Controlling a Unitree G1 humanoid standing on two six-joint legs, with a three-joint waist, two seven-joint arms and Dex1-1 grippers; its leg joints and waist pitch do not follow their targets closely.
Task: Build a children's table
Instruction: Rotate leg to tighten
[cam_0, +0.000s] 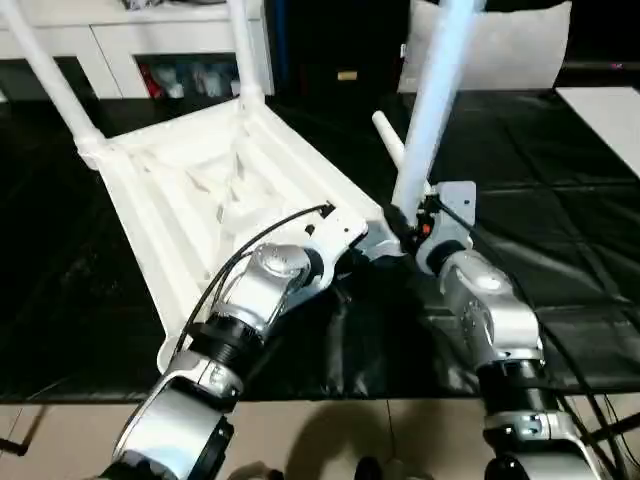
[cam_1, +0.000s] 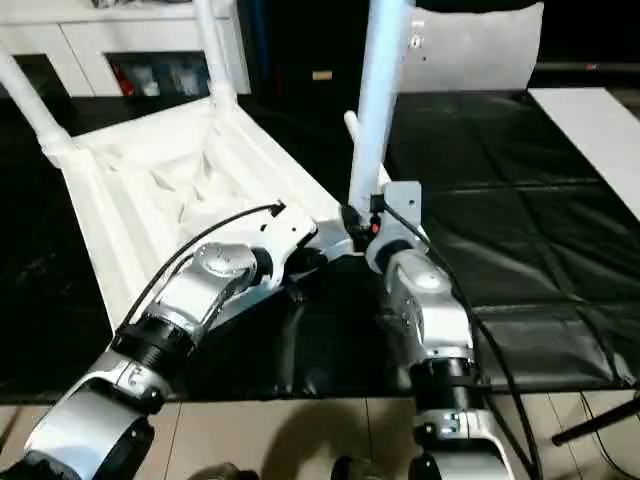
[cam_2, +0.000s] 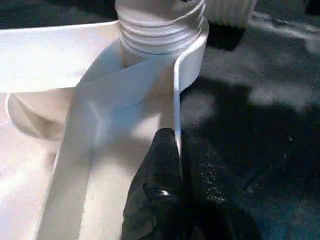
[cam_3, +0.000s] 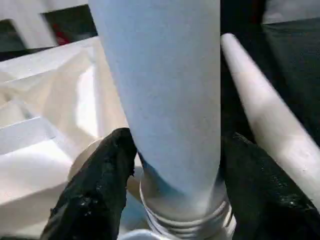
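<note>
Your upturned white ribbed plastic tabletop (cam_0: 200, 200) lies at 10 o'clock on black sheeting (cam_0: 560, 230) | your left gripper (cam_2: 176, 165) pinches its rim, fingers together | your right gripper (cam_3: 172, 185) brackets the upright white tapered tube leg (cam_0: 432, 110) at the corner socket; clamped or loose, you cannot tell

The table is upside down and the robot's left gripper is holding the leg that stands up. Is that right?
Not quite. The right gripper is around the standing leg, as the right wrist view shows. The left gripper pinches the table's rim.
</note>
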